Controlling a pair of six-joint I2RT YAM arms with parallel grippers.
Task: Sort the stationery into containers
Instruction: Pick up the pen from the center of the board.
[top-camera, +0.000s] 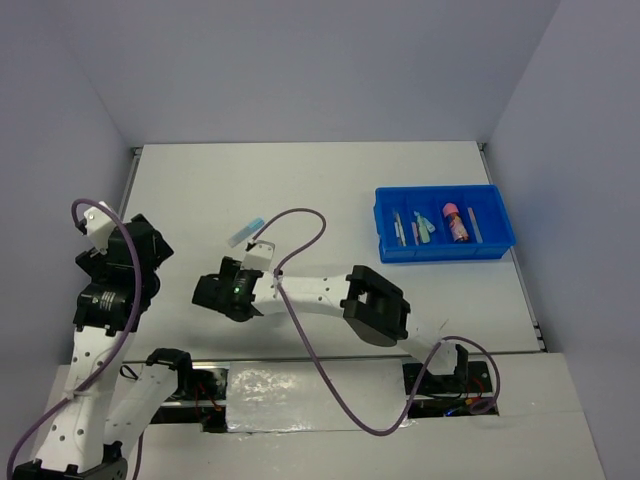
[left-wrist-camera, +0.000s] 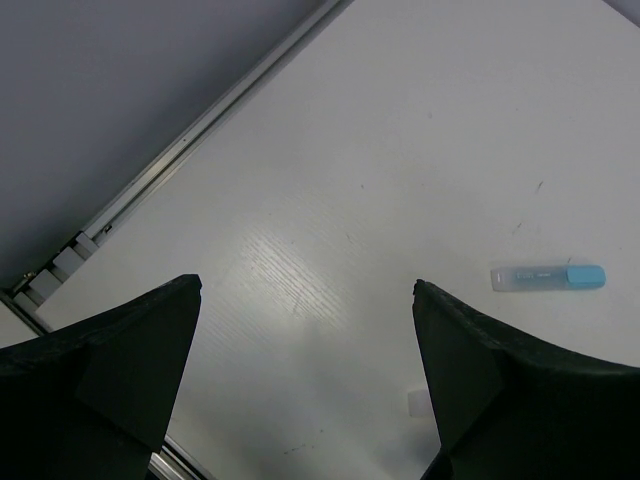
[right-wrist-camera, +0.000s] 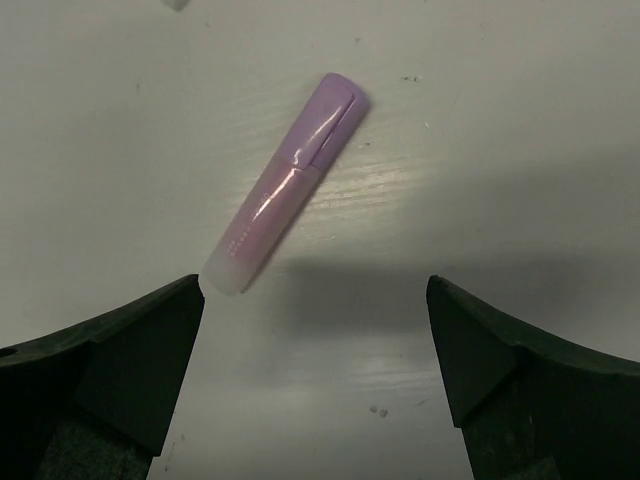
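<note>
Two sticks lie loose on the table (top-camera: 330, 180); the other items sit in the blue tray (top-camera: 445, 252), at 2 o'clock in the overhead view.

Step in hand: pickup of the lilac stick (right-wrist-camera: 287, 183). The right gripper (right-wrist-camera: 315, 290) is spread fully wide and holds nothing. The stick lies just beyond its fingertips at 12 o'clock, along the 1-to-7 o'clock line.

The next move likely calls for an advance and descent to straddle the stick, probably with wrist rotation across its axis.

The left gripper (left-wrist-camera: 308, 288) is equally wide and empty. The blue stick (left-wrist-camera: 548, 277) lies at its 3 o'clock.

Lilac stick (right-wrist-camera: 288, 185) hidden beneath the right arm (top-camera: 310, 290) from above (items (top-camera: 425, 228) in the blue tray (top-camera: 440, 252) too small to identify)
</note>
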